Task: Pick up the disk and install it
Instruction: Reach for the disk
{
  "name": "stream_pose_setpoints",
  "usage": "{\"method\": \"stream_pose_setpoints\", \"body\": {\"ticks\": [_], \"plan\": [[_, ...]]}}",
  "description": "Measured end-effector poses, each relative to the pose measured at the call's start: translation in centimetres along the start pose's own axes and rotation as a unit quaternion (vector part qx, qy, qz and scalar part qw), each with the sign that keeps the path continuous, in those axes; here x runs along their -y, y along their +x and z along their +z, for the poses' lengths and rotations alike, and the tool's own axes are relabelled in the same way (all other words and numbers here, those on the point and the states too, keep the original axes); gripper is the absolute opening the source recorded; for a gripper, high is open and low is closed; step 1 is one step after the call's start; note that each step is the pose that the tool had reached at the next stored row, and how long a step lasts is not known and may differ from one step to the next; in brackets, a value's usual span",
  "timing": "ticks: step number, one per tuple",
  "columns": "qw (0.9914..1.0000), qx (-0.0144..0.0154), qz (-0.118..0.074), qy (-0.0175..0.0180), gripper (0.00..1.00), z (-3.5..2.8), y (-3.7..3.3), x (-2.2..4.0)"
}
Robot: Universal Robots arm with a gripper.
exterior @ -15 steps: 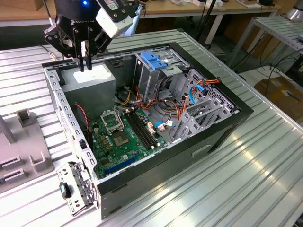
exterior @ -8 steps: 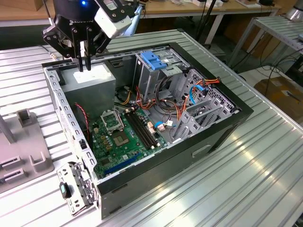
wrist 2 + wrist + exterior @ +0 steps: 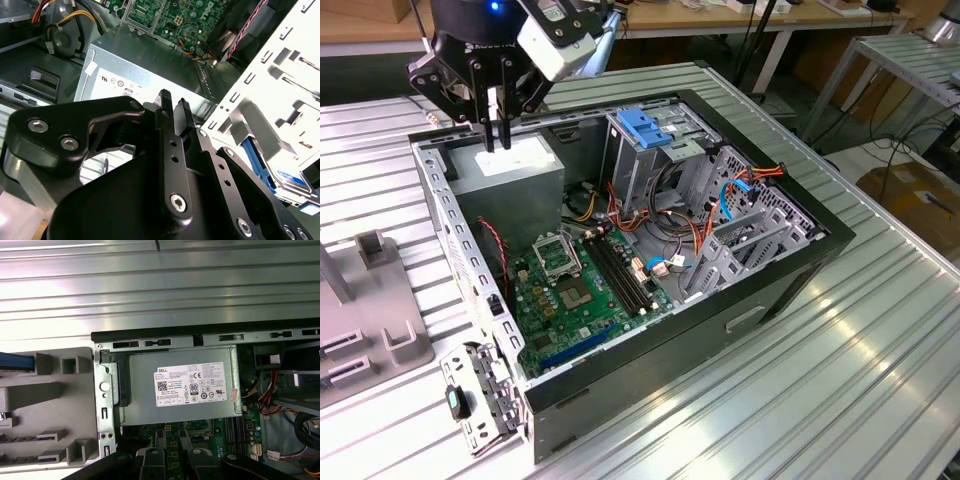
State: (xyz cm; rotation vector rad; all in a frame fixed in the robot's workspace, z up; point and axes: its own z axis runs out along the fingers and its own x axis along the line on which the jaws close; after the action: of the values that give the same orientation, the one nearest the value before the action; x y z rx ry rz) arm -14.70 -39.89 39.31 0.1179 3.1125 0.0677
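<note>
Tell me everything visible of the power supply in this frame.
The power supply is a grey sheet-metal box with a white printed label on its upward face. It lies flat in a corner of the open case, against the case's walls and beside the motherboard. Coloured wires lie at one end. The gripper hangs over it, fingers slightly apart, holding nothing.

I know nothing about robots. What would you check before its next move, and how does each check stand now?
1. Tool carrying nothing: ok.
2. Tool open for a grasp: not ok, only slightly open.
3. Disk waiting in its grey holder: ok.
4. Tool at the disk: not ok, it hangs over the power-supply box.
5. Gap between tool and box: cannot tell.
6. Free slot in the drive cage: cannot tell.
</note>
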Motion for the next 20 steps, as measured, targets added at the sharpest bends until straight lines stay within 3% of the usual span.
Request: {"method": "stream_pose_setpoints", "body": {"ticks": [11, 20], "plan": [[1.0, 0.0, 0.0, 0.0, 0.24, 0.0, 0.04, 0.0], [1.0, 0.0, 0.0, 0.0, 0.24, -0.01, 0.63, 0.05]]}}
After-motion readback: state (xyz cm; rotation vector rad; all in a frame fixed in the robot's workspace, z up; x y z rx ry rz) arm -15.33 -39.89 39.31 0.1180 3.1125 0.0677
